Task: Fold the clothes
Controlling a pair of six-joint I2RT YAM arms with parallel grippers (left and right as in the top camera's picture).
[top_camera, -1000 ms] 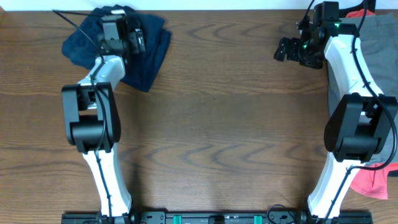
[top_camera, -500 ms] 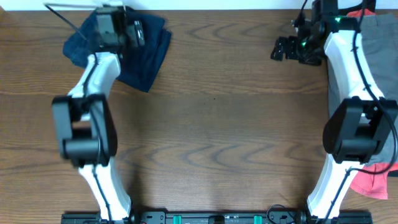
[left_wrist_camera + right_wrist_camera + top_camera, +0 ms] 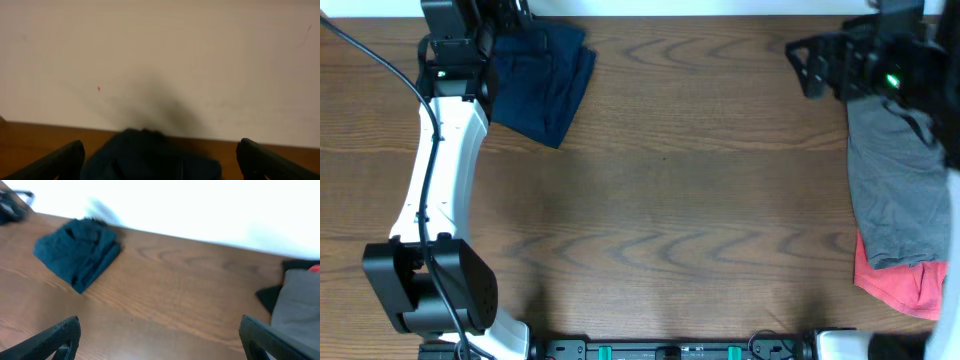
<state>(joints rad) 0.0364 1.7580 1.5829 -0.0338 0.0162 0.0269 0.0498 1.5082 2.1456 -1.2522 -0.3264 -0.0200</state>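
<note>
Grippers both released: left gripper (image 3: 160,150) by the folded dark navy fabric shorts (image 3: 545,85) far left, right gripper (image 3: 160,330) empty. I would pinch only the grey fabric shorts (image 3: 900,190), leaving the coral-red fabric pair (image 3: 900,285).

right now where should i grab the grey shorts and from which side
Probably the long edge of the grey shorts that faces the middle of the table, towards the far end, coming down from that side with the right end effector. That edge lies partly on black fabric. The near end overlaps the red shorts, so a pinch there could catch both.
</note>
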